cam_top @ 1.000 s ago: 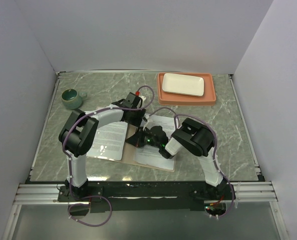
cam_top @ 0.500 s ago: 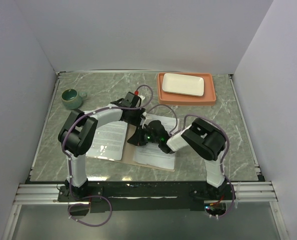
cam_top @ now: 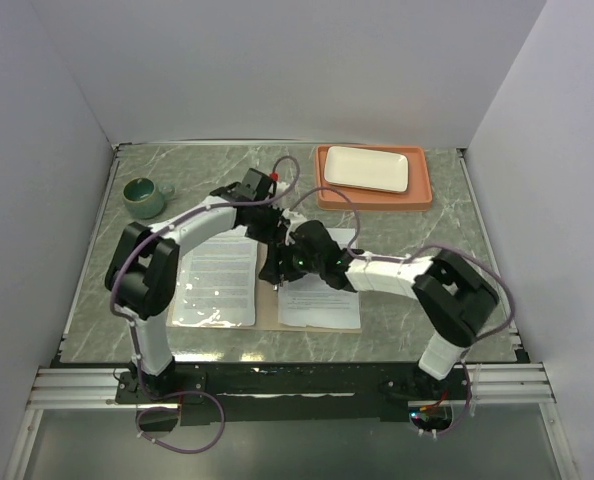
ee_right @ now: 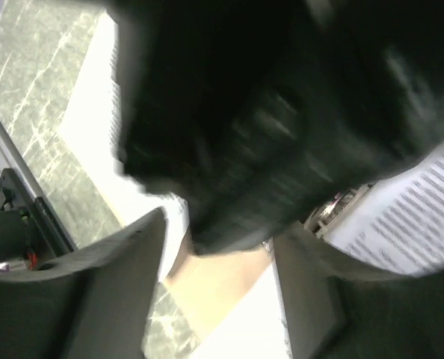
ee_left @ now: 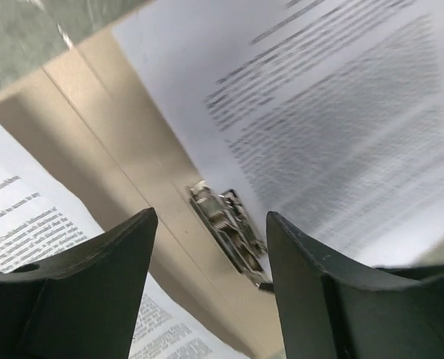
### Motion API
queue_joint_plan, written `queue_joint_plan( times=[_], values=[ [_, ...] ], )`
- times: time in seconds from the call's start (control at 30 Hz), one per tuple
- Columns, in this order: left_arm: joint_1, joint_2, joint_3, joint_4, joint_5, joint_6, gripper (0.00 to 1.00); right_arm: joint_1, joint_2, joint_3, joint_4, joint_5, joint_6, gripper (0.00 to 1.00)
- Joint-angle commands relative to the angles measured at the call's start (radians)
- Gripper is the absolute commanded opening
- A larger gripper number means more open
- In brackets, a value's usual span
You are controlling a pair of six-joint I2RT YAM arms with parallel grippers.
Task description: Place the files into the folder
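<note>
The tan folder (cam_top: pixel 268 310) lies open and flat near the table's front edge. One of the files (cam_top: pixel 217 282), with glare on it, covers its left half. A second printed sheet (cam_top: pixel 322 295) covers its right half. Both grippers meet over the folder's middle crease. My left gripper (cam_top: pixel 276 240) (ee_left: pixel 211 217) is open, and a metal clip (ee_left: pixel 228 228) on the bare tan folder (ee_left: pixel 125 142) shows between its fingers. My right gripper (cam_top: pixel 275 270) (ee_right: pixel 222 224) is open too, just in front of the left one. Its blurred view shows the folder (ee_right: pixel 222 280) under the left arm's dark bulk.
A green mug (cam_top: pixel 142 197) stands at the back left. A salmon tray (cam_top: pixel 422 192) holding a white plate (cam_top: pixel 367 168) sits at the back right. Walls close in the table on three sides. Both arms cross low over the folder.
My right gripper has opened and its elbow has swung out rightward. The folder and sheets have turned from skewed to square with the table edge. The left gripper has risen slightly.
</note>
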Motion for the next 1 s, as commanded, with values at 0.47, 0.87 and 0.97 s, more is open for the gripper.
queue_joint_plan(
  times=[0.47,0.87,0.97],
  values=[
    [0.451,-0.347,-0.01,-0.148,0.399,0.21,0.76,0.086,0.032,0.496,-0.867,0.49,0.053,0.99],
    [0.884,-0.412,-0.174,-0.352,0.686,0.543,0.96,0.059,0.103,0.575,-0.833,0.384,0.107,1.0],
    [0.884,-0.422,-0.188,-0.369,0.654,0.571,0.96,0.082,0.227,0.719,-0.995,0.466,0.113,0.99]
  ],
)
